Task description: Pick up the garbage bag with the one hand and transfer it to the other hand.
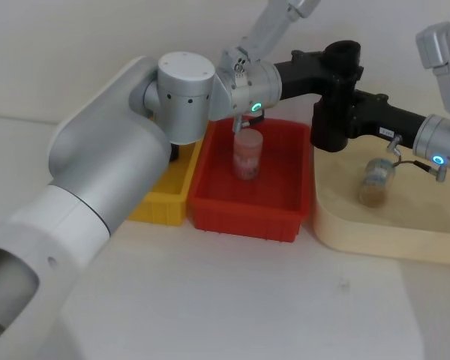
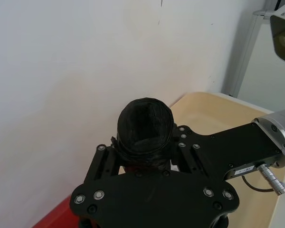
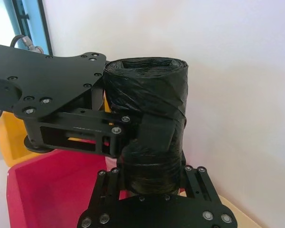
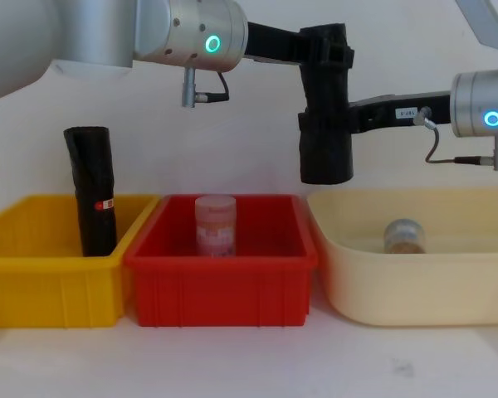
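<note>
The garbage bag [image 4: 325, 157], a thick black matte roll, hangs upright in the air above the gap between the red bin and the cream tray. My left gripper [image 4: 324, 51], on the arm with the teal ring, is shut on the roll's upper part. From the right, my right gripper [image 4: 317, 124], on the arm with the blue ring, is closed around the roll lower down. In the right wrist view the bag [image 3: 149, 90] sits between the left gripper [image 3: 133, 130] and the right gripper [image 3: 149, 183]. The head view shows the bag [image 1: 331, 135] held between both arms.
A yellow bin [image 4: 33, 282] at the left holds a slimmer black roll [image 4: 91, 186] with a red-and-white label. The red bin [image 4: 224, 286] holds a pink jar [image 4: 215, 225]. A small jar [image 4: 402, 236] lies in the cream tray [image 4: 415, 298]. A white wall stands close behind.
</note>
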Tool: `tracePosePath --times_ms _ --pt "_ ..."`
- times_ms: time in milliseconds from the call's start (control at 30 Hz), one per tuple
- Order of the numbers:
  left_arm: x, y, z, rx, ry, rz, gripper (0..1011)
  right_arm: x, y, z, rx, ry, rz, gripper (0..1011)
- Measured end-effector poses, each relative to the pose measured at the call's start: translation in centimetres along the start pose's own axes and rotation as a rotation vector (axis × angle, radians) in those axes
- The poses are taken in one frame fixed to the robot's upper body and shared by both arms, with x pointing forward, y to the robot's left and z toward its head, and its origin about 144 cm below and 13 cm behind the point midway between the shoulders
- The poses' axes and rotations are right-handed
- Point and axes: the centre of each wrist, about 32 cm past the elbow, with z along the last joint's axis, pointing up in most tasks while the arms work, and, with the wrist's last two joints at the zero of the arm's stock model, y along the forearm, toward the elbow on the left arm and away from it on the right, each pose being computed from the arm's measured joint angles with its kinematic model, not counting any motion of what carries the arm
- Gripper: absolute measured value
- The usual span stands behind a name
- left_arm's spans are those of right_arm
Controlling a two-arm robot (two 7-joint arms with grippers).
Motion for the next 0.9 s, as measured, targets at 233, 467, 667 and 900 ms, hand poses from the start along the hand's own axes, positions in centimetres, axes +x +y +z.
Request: tracePosePath --times_ms 233,467,667,900 --pt "0.0 0.0 0.0 0.000 0.000 0.000 697 0.0 0.0 0.0 0.000 0.000 -0.001 572" --pt "0.0 0.0 0.0 0.000 0.000 0.000 898 0.2 -0.3 0.0 0.003 0.002 -0.030 571" --pt "0.0 0.0 0.0 0.000 0.000 0.000 1001 0.7 -1.3 -0.1 0.008 0.013 -0.085 571" --pt "0.0 0.0 0.0 0.000 0.000 0.000 1001 1.5 -3.7 0.0 0.013 0.030 -0.165 571"
